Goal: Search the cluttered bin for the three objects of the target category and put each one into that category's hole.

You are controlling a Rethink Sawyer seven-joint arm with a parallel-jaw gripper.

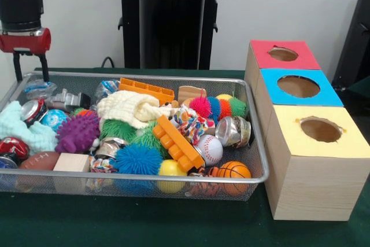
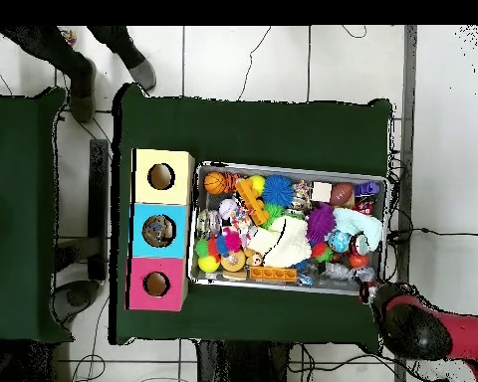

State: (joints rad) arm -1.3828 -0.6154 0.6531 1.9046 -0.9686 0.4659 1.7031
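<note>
The wire mesh bin point(image 1: 173, 178) is full of toys, balls and cans; it also shows in the overhead view point(image 2: 283, 165). One wrinkly see-through bottle point(image 1: 38, 89) lies in the bin's far left corner. A second bottle point(image 1: 107, 88) with a blue label lies by the far rim, next to an orange brick. I cannot make out a third bottle. My gripper point(image 1: 30, 66) hangs open and empty just above the far left corner, above the first bottle. In the overhead view the gripper point(image 2: 367, 290) is at the bin's lower right corner.
Three wooden boxes with round holes stand in a row beside the bin: red point(image 1: 283, 54), blue point(image 1: 298, 87), yellow point(image 1: 319, 129). A shiny metal can point(image 1: 232, 131) lies at the bin's right end. A person's legs point(image 2: 84, 70) show at the overhead view's top left.
</note>
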